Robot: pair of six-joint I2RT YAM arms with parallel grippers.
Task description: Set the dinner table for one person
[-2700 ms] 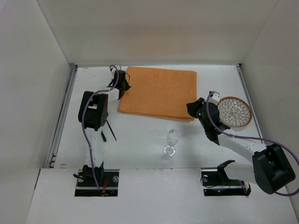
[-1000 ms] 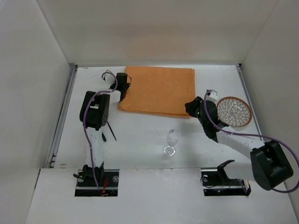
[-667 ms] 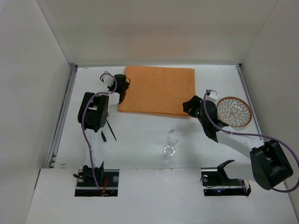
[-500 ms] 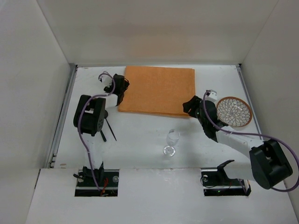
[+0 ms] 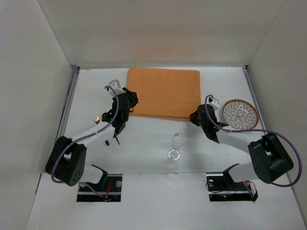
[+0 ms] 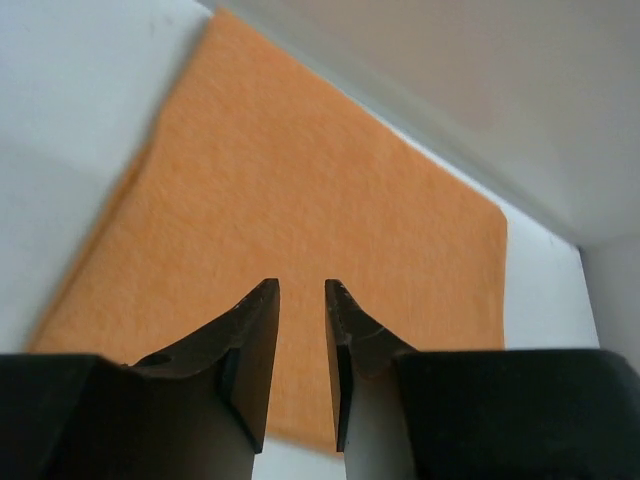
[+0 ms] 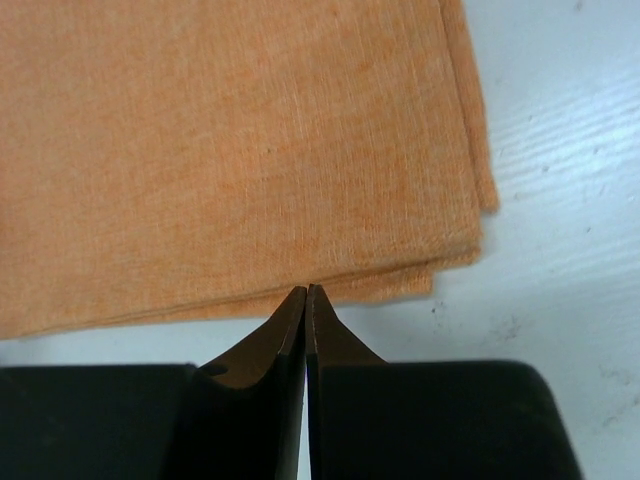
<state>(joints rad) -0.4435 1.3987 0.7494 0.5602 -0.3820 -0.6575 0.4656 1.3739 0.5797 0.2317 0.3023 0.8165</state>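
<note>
The white dinner table (image 5: pixel 144 148) carries an orange cloth placemat (image 5: pixel 165 92) at its far middle. Above the mat's near-left corner, my left gripper (image 5: pixel 130 101) has its jaws a narrow gap apart with nothing between them; in the left wrist view the left gripper (image 6: pixel 300 290) looks out over the placemat (image 6: pixel 320 220). My right gripper (image 5: pixel 194 116) sits at the mat's near-right corner. In the right wrist view the right gripper (image 7: pixel 305 292) is shut, tips meeting at the near edge of the placemat (image 7: pixel 240 140), with no cloth visible between them.
A round patterned plate (image 5: pixel 241 114) lies right of the mat, close behind the right arm. A clear stemmed glass (image 5: pixel 176 144) lies near the table's middle front. A black utensil (image 5: pixel 115 135) lies under the left arm. Metal rails (image 5: pixel 67 115) run along the sides.
The left arm has risen and its gripper moved from the mat's left edge to the near-left corner, jaws narrowing. The right gripper has closed at the mat's near-right corner.
</note>
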